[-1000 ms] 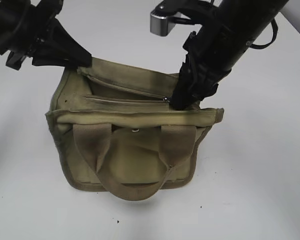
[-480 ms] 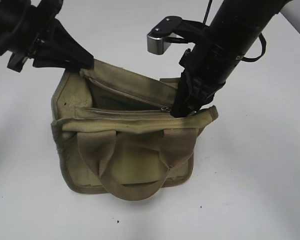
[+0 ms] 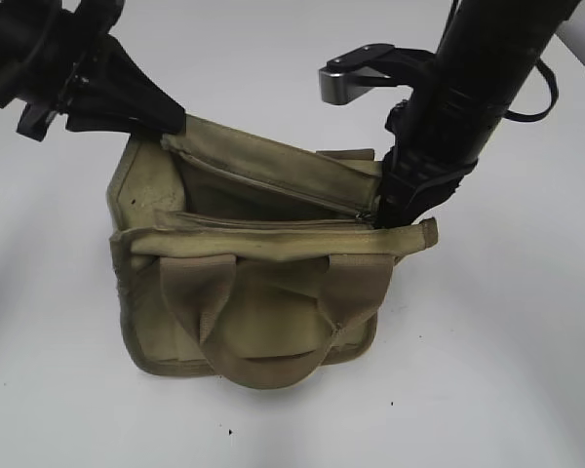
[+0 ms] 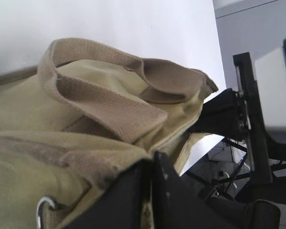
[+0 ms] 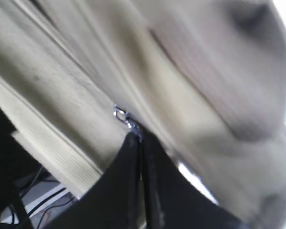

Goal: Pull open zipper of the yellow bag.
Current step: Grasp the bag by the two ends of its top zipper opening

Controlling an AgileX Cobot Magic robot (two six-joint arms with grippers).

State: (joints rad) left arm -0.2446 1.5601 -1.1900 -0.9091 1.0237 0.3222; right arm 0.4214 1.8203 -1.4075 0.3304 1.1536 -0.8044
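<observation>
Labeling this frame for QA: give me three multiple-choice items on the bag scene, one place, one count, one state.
1. Where do the right fingers meet the yellow bag?
A. near handle
B. right end of the zipper
C. bag's bottom

2. Handles seen in the left wrist view?
A. one
B. four
C. none

3. Right fingers are:
A. wide open
B. shut on the zipper's pull tab
C. off the bag

Key: B, they come down at the zipper's right end; A, one handle shows; B, the right wrist view shows them pinched on the tab.
</observation>
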